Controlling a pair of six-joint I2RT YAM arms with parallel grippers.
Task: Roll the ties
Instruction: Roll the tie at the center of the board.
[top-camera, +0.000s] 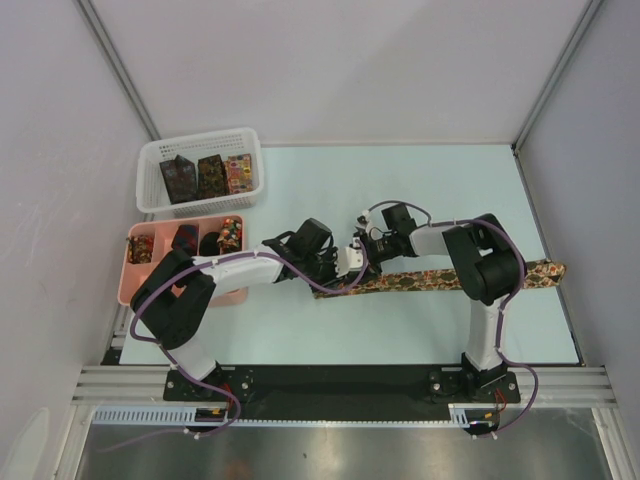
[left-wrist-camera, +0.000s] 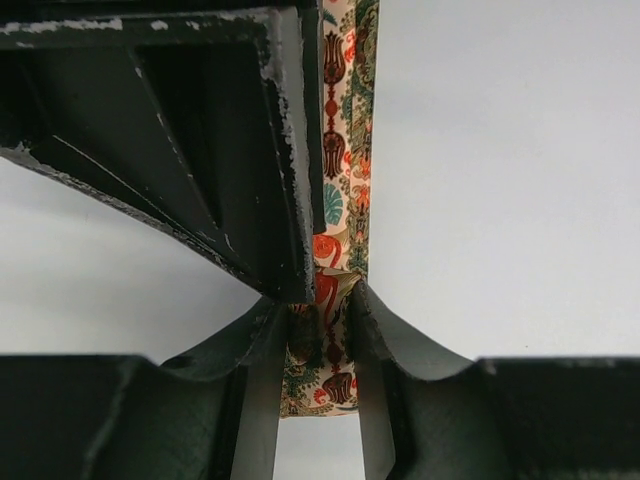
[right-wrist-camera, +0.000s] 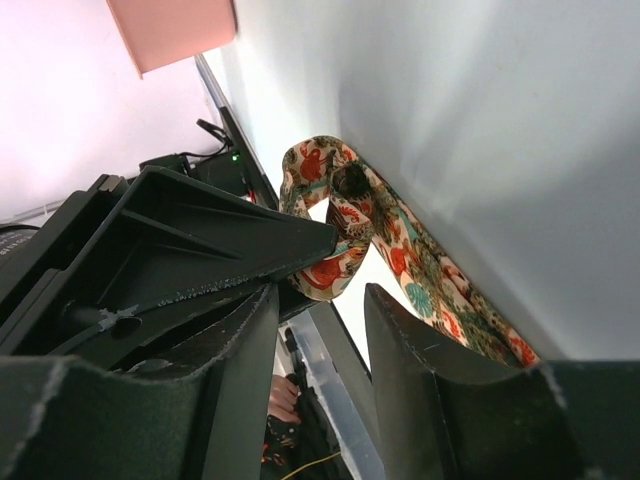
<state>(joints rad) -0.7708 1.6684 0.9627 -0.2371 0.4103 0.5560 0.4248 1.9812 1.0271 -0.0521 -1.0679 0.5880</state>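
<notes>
Left tool (left-wrist-camera: 320, 300) clamps floral tie (left-wrist-camera: 345, 130); right tool (right-wrist-camera: 322, 297) fingers parted

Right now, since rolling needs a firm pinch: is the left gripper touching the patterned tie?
Touching. In the left wrist view the tie runs between the fingers of the left gripper, pressed against both inner faces.

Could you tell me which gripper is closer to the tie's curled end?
Left. The left gripper holds the tie between its fingers at the curl; the right gripper is just beside it, open.
</notes>
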